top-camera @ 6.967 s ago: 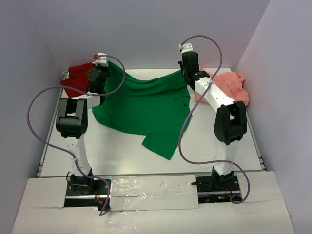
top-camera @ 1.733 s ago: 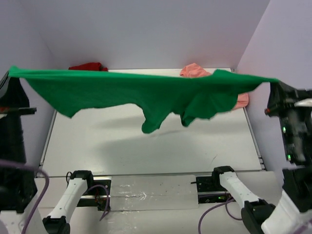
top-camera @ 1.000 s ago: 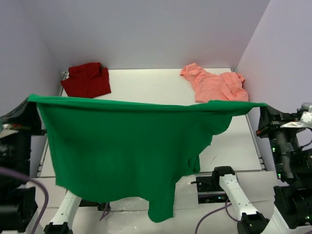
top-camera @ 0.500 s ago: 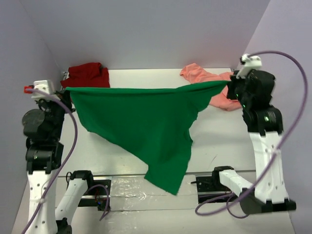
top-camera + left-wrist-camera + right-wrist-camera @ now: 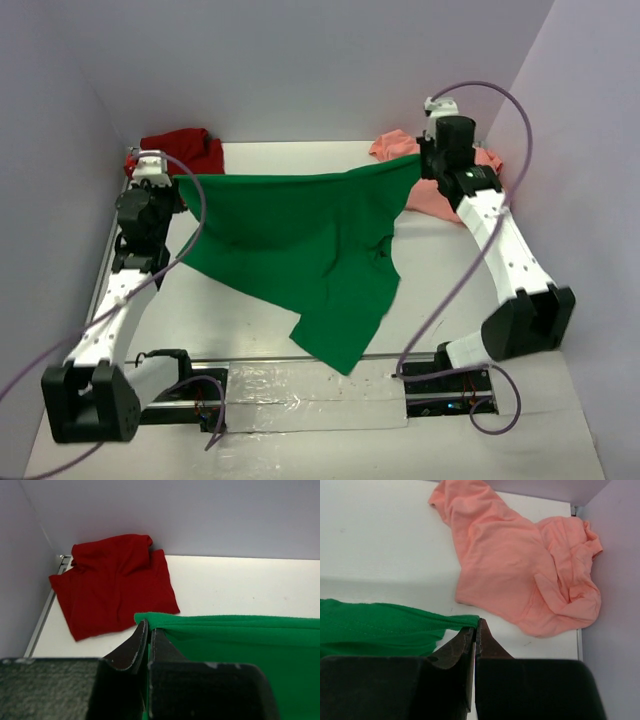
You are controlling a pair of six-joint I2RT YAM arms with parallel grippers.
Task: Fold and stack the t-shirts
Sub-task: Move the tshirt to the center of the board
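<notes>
The bright green t-shirt point(image 5: 300, 240) hangs stretched between both grippers above the table, its lower part trailing toward the near edge. My left gripper point(image 5: 172, 180) is shut on its left corner point(image 5: 150, 622). My right gripper point(image 5: 420, 160) is shut on its right corner point(image 5: 465, 621). The dark red t-shirt point(image 5: 185, 148) lies crumpled at the far left corner, also in the left wrist view point(image 5: 112, 582). The salmon pink t-shirt point(image 5: 440, 190) lies crumpled at the far right, also in the right wrist view point(image 5: 530, 575).
The white table point(image 5: 250, 320) is boxed in by lavender walls point(image 5: 320, 60) on the back and both sides. Purple cables point(image 5: 190, 230) loop from both arms. A taped strip point(image 5: 310, 385) lies between the arm bases at the near edge.
Both arms have carried the green t-shirt from high and near the camera down and toward the far side of the table. Its taut top edge is now lower, and its lower part drapes on the table.
</notes>
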